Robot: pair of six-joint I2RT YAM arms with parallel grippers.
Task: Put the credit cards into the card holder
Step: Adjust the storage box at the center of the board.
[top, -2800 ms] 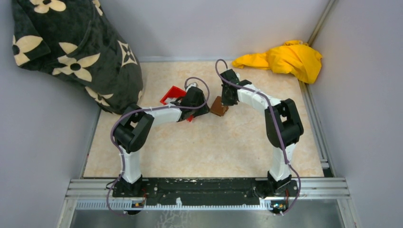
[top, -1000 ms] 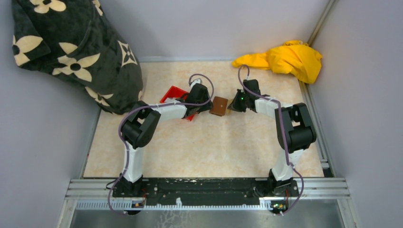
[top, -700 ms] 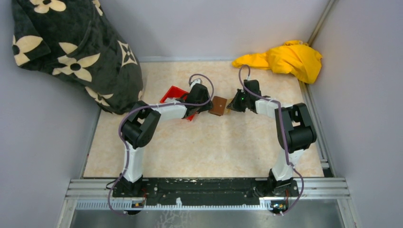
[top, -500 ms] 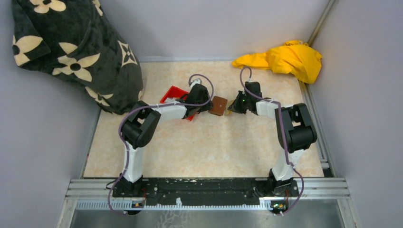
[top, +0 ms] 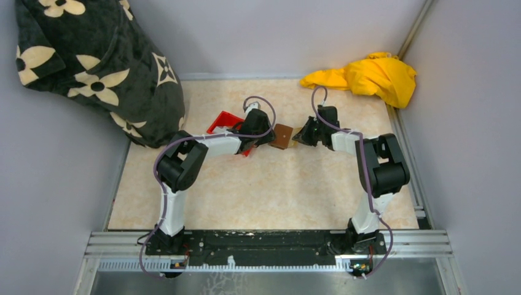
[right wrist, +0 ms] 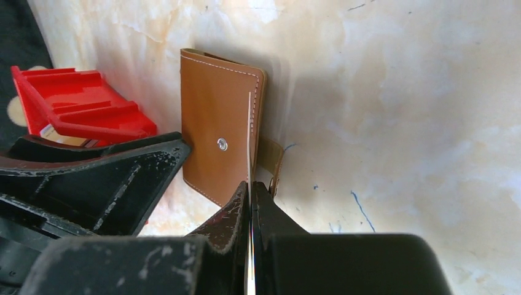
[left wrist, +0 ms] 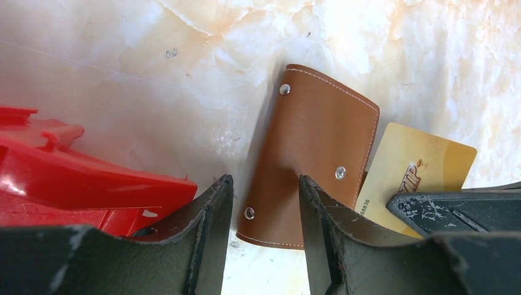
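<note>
Left wrist view: the flat brown leather card holder (left wrist: pixel 313 153) is lying at frame centre on the marbled beige surface (left wrist: pixel 430 61), with the red plastic bin (left wrist: pixel 74 178) at the left. At lower right, the right end effector (left wrist: pixel 454 209) is pinching a pale gold credit card (left wrist: pixel 424 163), whose edge is meeting the holder's right side. The left end effector (left wrist: pixel 264 179) is standing part-open over the holder's lower left corner, contact unclear. Best approach, probably: aligning the card with the pocket mouth, pushing slowly, and bracing the holder against sliding.
</note>
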